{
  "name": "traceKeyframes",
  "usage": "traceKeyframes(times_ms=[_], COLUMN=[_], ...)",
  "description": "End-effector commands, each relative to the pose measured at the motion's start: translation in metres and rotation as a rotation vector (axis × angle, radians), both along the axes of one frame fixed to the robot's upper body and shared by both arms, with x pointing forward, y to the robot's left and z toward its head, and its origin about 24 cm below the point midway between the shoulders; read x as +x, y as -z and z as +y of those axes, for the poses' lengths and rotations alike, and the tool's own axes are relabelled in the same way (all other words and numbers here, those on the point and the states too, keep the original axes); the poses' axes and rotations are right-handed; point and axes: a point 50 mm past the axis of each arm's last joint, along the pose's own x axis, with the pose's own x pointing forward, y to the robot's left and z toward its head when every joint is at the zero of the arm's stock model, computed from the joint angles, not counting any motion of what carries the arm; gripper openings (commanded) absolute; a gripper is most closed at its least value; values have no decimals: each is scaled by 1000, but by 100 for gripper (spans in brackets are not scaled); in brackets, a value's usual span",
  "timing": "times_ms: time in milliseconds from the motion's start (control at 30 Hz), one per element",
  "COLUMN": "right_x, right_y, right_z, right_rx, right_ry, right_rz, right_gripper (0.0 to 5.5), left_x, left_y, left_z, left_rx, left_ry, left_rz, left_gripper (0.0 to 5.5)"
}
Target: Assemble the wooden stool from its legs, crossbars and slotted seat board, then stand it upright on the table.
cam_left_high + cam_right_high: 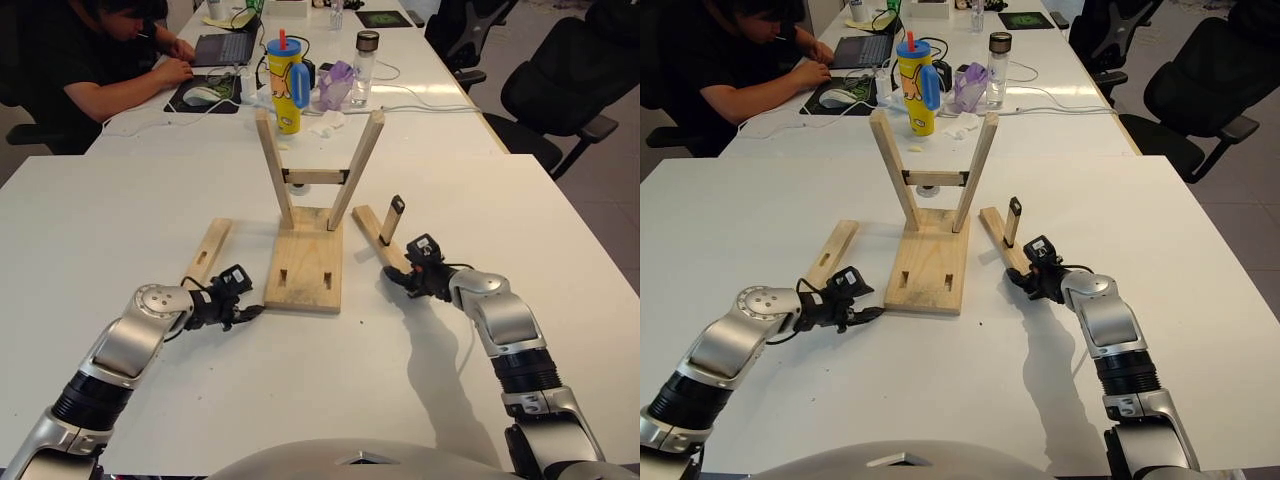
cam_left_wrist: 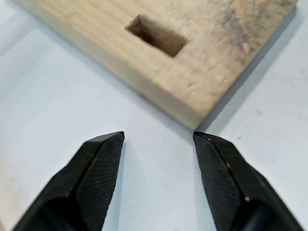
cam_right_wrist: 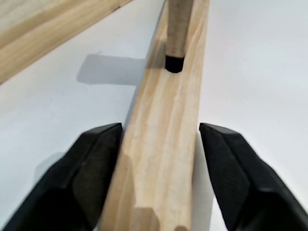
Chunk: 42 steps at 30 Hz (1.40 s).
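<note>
The right claw [image 3: 160, 129] is spread around the near end of the loose leg [image 1: 371, 228], not pinching it. The leg lies flat on the desk [image 1: 100, 230], its long axis pointing away from this claw, and a short crossbar [image 1: 394, 218] stands in its hole. The left claw [image 2: 159, 137], also spread, is just beside the near corner of the seat board [image 1: 305, 255], whose near slots [image 1: 284, 276] are empty.
</note>
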Motion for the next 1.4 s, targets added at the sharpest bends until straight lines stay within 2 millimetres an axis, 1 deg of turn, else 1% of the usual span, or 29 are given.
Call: traceKeyframes(times_ms=[33, 100, 167, 300, 400, 433, 500, 567, 667, 767, 867, 933, 1033, 1200, 1400], right_x=[-5, 0, 7, 16, 16, 15, 7, 1, -14, -25, -39, -47, -51, -58, -69], right_y=[10, 2, -11, -43, -71, -80, -100, -113, -130, -133, -133, -132, -130, -127, -121], right_z=[2, -1, -6, -18, -18, -16, -4, 1, 2, 5, 17, 25, 29, 32, 36], right_rx=[56, 85, 105, 201, 345, 387, 495, 585, 783, 882, 982, 1020, 1053, 1074, 1061], right_ry=[36, 81, 116, 182, 150, 123, 21, -22, -119, -247, -399, -494, -571, -653, -713], right_rz=[53, 0, -97, -297, -460, -500, -565, -584, -547, -435, -315, -233, -149, -62, 15], right_gripper=[227, 205, 205, 205, 205, 205, 205, 205, 205, 205, 205, 205, 205, 205, 205], left_x=[14, 17, 19, 24, 28, 29, 30, 29, 26, 22, 23, 24, 27, 25, 19], left_y=[-36, -44, -48, -61, -70, -74, -83, -90, -108, -123, -135, -140, -144, -148, -154], left_z=[-2, -3, -1, -2, -5, -5, -9, -11, -12, -12, -15, -18, -23, -27, -31], left_rx=[-174, -245, -278, -383, -473, -511, -585, -653, -807, -932, -1015, -1055, -1095, -1161, -1179], left_ry=[11, 8, -10, -28, -41, -41, -19, -6, 41, 84, 122, 152, 177, 219, 278], left_rz=[-88, -96, -105, -145, -161, -160, -150, -130, -87, -57, -30, -9, 31, 71, 125], left_gripper=[267, 267, 267, 267, 267, 267, 267, 297, 335, 375, 425, 428, 429, 429, 429])
